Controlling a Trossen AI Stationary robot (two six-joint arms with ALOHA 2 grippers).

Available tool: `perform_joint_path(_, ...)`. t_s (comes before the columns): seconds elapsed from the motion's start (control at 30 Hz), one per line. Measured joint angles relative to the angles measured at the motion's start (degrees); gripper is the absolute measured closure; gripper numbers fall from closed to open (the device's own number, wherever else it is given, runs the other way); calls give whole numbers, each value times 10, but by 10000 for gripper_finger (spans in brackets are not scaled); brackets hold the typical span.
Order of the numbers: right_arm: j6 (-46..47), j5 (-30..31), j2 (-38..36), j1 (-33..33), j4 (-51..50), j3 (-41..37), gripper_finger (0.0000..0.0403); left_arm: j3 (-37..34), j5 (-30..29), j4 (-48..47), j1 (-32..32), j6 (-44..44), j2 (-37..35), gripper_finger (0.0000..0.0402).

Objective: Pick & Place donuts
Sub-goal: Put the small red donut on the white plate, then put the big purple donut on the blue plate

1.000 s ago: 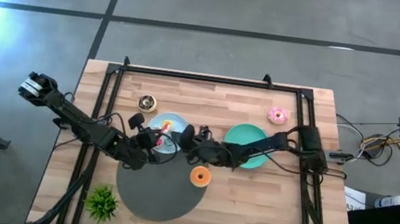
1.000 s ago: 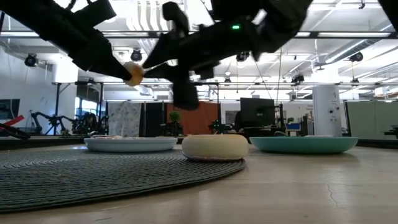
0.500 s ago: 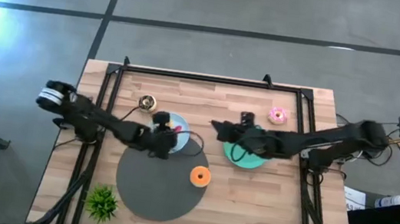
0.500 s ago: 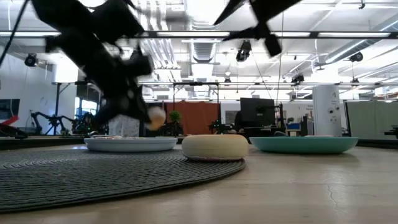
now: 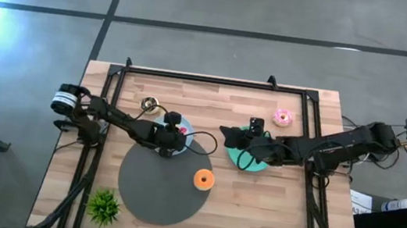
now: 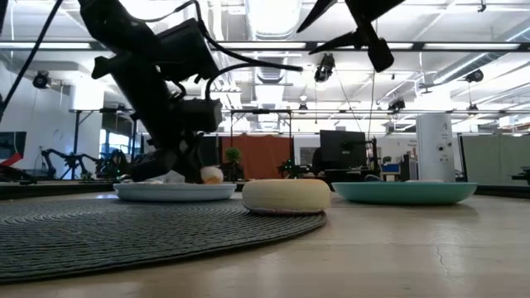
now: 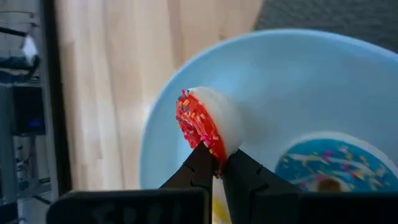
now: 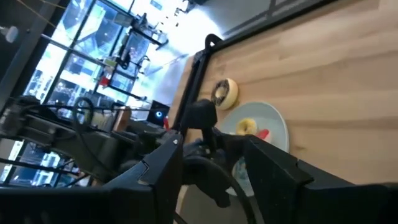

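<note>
My left gripper point(image 7: 217, 163) is down in the light blue plate point(image 7: 298, 81), shut on a mini donut with red sprinkled icing point(image 7: 199, 121). In the low view that donut point(image 6: 211, 175) shows just above the plate's rim point(image 6: 174, 192). A blue-iced donut point(image 7: 323, 168) lies flat in the same plate. My right gripper point(image 8: 214, 165) is open and empty, high over the far-left edge of the green plate point(image 5: 255, 156). An orange donut point(image 5: 203, 179) lies on the dark round mat point(image 5: 158, 191). A pink donut point(image 5: 282, 117) and a brown-topped one point(image 5: 149, 105) lie on the wood. My left gripper pinches the red mini donut by its rim point(image 7: 212, 149) between the two fingertips, one on the iced face and one on the pale back. The fingers slant down from the table's left. The donut stands on edge; whether it rests on the plate I cannot tell.
A small green plant point(image 5: 103, 205) stands at the table's near left corner. A black frame point(image 5: 193, 76) runs along the far edge and both sides. The two plates sit side by side mid-table, and bare wood lies near and right of the mat.
The two grippers were close together over the mat's far edge. My left gripper, keeping the mini donut, has swung toward the far edge and dropped down into the blue plate. My right gripper has pulled back to the right and risen over the green plate.
</note>
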Motion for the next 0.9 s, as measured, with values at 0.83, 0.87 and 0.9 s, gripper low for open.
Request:
perform_joint_path(0.83, -29, -121, 25, 1, 2, 0, 241, 124, 120, -244, -2, -76, -100, 236)
perform_joint_path(0.87, -53, -150, 25, 3, -1, 0, 241, 124, 130, -256, -2, -88, -119, 236)
perform_joint_path(0.9, -81, -173, 25, 6, -9, 1, 241, 124, 144, -265, -3, -101, -139, 236)
